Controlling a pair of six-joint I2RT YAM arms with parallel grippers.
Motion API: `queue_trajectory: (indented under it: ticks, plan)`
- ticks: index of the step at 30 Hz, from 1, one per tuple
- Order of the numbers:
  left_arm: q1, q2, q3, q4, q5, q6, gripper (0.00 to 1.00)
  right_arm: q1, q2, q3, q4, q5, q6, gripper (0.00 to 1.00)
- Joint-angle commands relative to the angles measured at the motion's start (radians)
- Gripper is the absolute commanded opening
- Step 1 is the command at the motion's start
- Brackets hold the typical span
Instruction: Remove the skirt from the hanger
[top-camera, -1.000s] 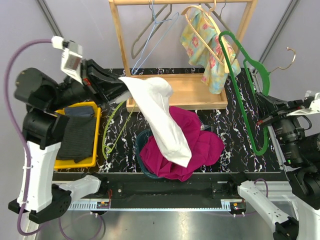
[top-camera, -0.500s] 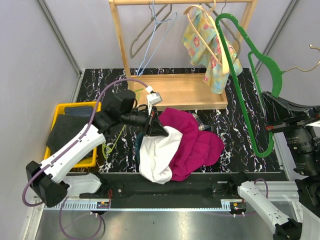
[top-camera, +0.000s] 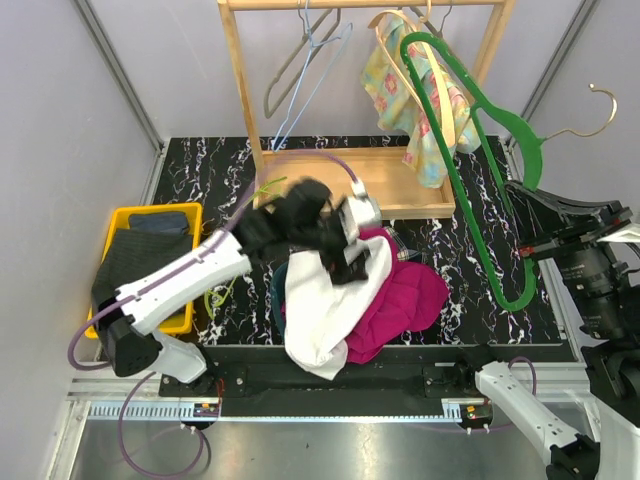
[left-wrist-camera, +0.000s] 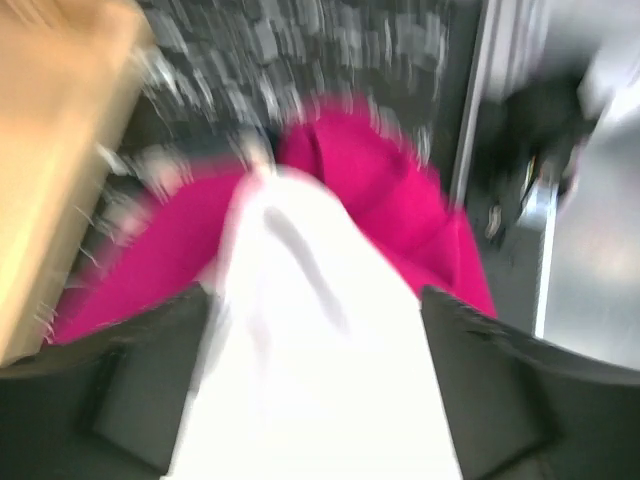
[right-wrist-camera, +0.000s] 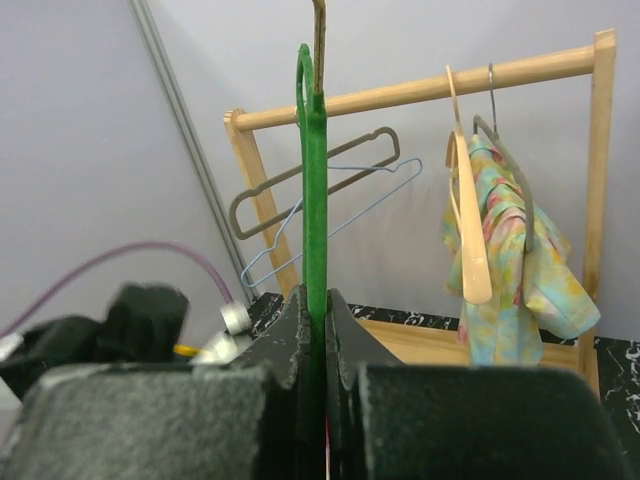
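The white skirt (top-camera: 320, 310) lies crumpled on a magenta cloth (top-camera: 410, 300) at the table's front middle. My left gripper (top-camera: 355, 255) hovers just over its far end, open; in the blurred left wrist view the skirt (left-wrist-camera: 320, 360) fills the gap between my spread fingers (left-wrist-camera: 150, 390), with the gripper (left-wrist-camera: 315, 300) holding nothing. The green hanger (top-camera: 470, 170) is bare and held up at the right. My right gripper (top-camera: 530, 245) is shut on its shoulder; the right wrist view shows the jaws of the gripper (right-wrist-camera: 317, 300) pinching the green hanger (right-wrist-camera: 316, 180).
A wooden rack (top-camera: 360, 185) stands at the back with wire hangers (top-camera: 300, 70) and a floral garment (top-camera: 420, 100) on a wooden hanger. A yellow bin (top-camera: 192, 215) with dark clothes sits at the left. A thin yellow-green hanger (top-camera: 215, 290) lies on the table.
My left arm swung the white skirt down from high at the left onto the magenta pile, and its jaws opened and let go. The green hanger shifted slightly in the right gripper.
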Motion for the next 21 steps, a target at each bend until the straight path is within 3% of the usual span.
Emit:
queue_trajectory:
  ticks: [1, 6, 10, 11, 14, 16, 19, 21]
  plan:
    - [-0.153, 0.010, -0.189, -0.164, -0.255, 0.161, 0.99, 0.001, 0.049, -0.011, 0.087, -0.054, 0.037, 0.00]
    - [-0.137, -0.076, -0.158, -0.239, -0.359, 0.200, 0.99, 0.001, 0.121, -0.006, 0.107, -0.135, 0.063, 0.00]
    - [-0.029, -0.131, 0.083, -0.340, -0.430, 0.252, 0.99, 0.001, 0.225, -0.041, 0.153, -0.267, 0.163, 0.00]
    - [-0.010, -0.150, 0.184, -0.338, -0.464, 0.252, 0.99, 0.001, 0.245, -0.061, 0.217, -0.290, 0.187, 0.00]
    - [0.076, -0.228, 0.287, -0.322, -0.579, 0.241, 0.99, 0.030, 0.317, -0.137, 0.361, -0.330, 0.266, 0.00]
    - [0.158, -0.303, 0.324, -0.323, -0.591, 0.234, 0.99, 0.188, 0.394, -0.123, 0.378, -0.234, 0.185, 0.00]
    - [0.186, -0.424, 0.279, -0.294, -0.648, 0.266, 0.99, 0.444, 0.569, -0.013, 0.339, -0.080, 0.021, 0.00]
    - [0.189, -0.492, 0.257, -0.283, -0.668, 0.272, 0.99, 0.510, 0.722, 0.061, 0.332, -0.042, 0.007, 0.00]
